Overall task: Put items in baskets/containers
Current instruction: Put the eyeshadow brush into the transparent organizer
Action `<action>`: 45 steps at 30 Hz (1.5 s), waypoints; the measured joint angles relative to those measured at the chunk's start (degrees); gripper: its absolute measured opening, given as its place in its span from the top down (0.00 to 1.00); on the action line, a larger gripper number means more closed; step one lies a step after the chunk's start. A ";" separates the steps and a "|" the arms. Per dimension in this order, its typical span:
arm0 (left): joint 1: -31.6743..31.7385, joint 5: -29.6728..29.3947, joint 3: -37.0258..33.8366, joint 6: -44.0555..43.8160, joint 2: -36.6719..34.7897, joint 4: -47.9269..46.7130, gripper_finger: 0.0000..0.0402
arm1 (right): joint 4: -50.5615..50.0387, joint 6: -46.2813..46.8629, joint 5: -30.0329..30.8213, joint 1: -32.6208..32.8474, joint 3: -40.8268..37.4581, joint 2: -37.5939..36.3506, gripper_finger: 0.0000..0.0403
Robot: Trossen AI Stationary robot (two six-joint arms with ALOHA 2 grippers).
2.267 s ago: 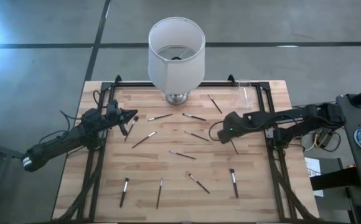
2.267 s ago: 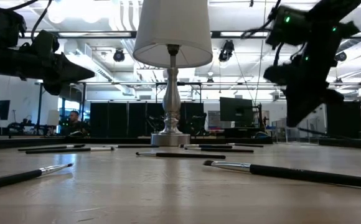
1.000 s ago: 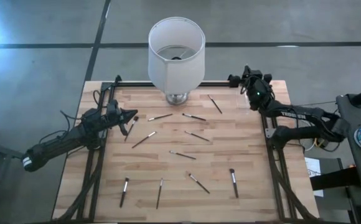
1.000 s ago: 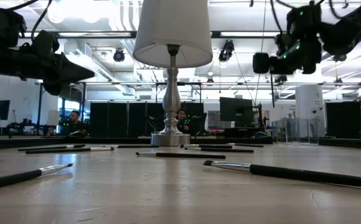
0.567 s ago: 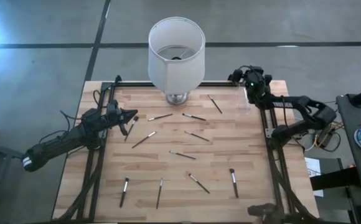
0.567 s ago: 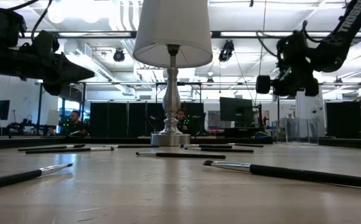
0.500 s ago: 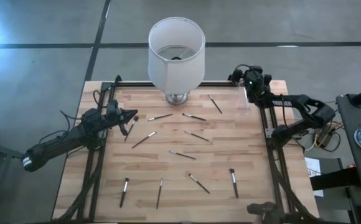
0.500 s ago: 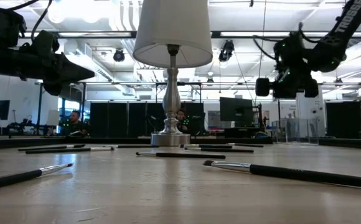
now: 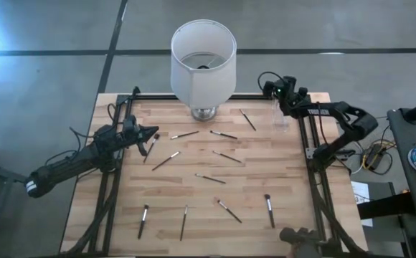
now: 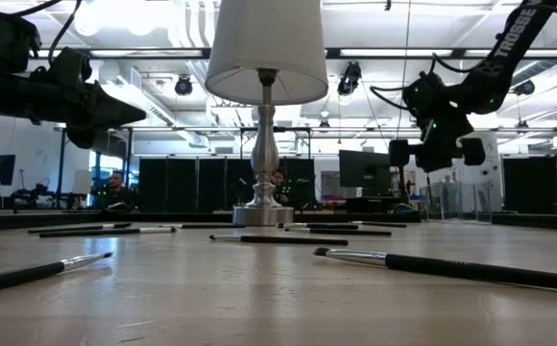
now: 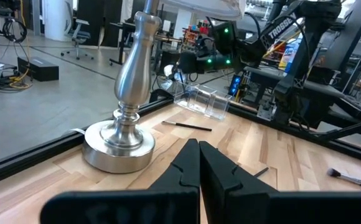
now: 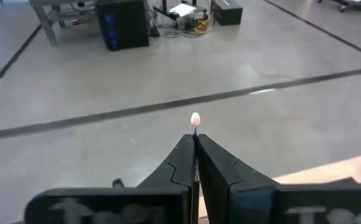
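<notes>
The right gripper (image 9: 274, 89) has swung from mid-table to the far right corner since two seconds back, carrying a brush (image 12: 195, 124) pinched between its closed fingers, the pale end poking out past the tips. It now hovers near the clear cup (image 9: 280, 110), which stands at the table's one-o'clock corner. In the high view the cup lies just toward five o'clock from the claw, so the right arm is by far the nearer. The brush's long axis runs along the fingers; whether it points down into the cup yet cannot be told. The likely next move hinges on lining that axis over the cup's mouth. The left gripper (image 11: 198, 163) waits at nine o'clock, fingers pressed together, holding nothing visible. Other brushes (image 9: 227, 155) lie scattered across the table (image 9: 294, 186) in front of the lamp (image 9: 203, 61).
</notes>
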 joint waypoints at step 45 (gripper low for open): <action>-0.17 0.77 0.00 -1.53 0.26 -3.13 1.00 | 11.09 -13.08 -26.80 25.02 -15.17 -22.54 0.98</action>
